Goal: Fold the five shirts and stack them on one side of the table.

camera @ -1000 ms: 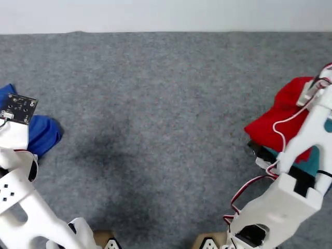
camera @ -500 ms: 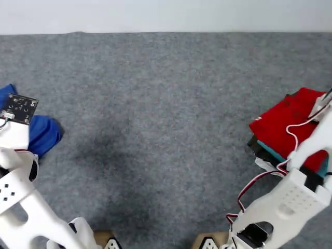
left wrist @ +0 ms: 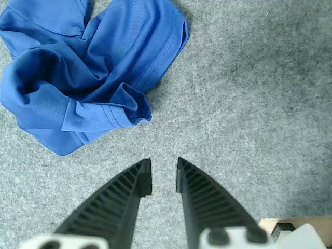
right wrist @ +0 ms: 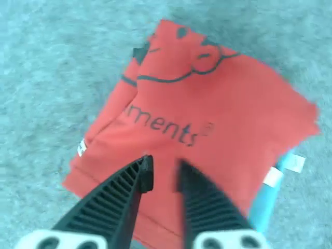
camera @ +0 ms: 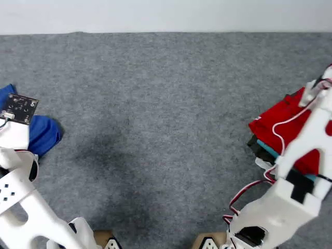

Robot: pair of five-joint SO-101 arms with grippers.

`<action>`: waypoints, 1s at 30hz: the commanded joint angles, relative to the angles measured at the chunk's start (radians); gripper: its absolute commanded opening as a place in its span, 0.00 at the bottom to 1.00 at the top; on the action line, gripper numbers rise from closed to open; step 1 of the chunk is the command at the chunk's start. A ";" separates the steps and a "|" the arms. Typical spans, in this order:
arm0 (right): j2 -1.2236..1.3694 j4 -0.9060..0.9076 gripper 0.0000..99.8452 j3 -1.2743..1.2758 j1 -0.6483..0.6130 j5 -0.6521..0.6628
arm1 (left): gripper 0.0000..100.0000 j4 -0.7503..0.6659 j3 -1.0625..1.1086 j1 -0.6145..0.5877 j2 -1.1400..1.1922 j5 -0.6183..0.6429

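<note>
Shirts lie at opposite edges of the table [camera: 166,93] in the high view: the folded red shirt [camera: 275,124] tops the stack at the right edge, and the crumpled blue shirt [camera: 45,134] waits at the left.

Left wrist view: the left gripper [left wrist: 163,174], jaws slightly parted and empty, hangs beside the blue shirt [left wrist: 88,67], probably the next to fold.

Right wrist view: the right gripper [right wrist: 162,170], parted and empty, hovers over the red shirt [right wrist: 207,114].

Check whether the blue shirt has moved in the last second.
No. The blue shirt lies in the same spot near the left edge of the grey table, with its outline unchanged.
</note>
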 commanded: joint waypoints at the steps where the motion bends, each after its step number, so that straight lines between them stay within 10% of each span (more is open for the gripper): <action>1: 0.090 0.015 0.01 -0.006 -0.038 -0.014 | 0.09 -0.015 -0.004 0.006 -0.017 -0.008; 19: 0.183 -0.007 0.01 -0.081 -0.094 -0.006 | 0.09 -0.015 -0.002 0.006 -0.012 -0.006; 30: 0.450 -0.392 0.01 -0.074 -0.097 -0.006 | 0.09 -0.014 -0.002 0.006 -0.012 -0.005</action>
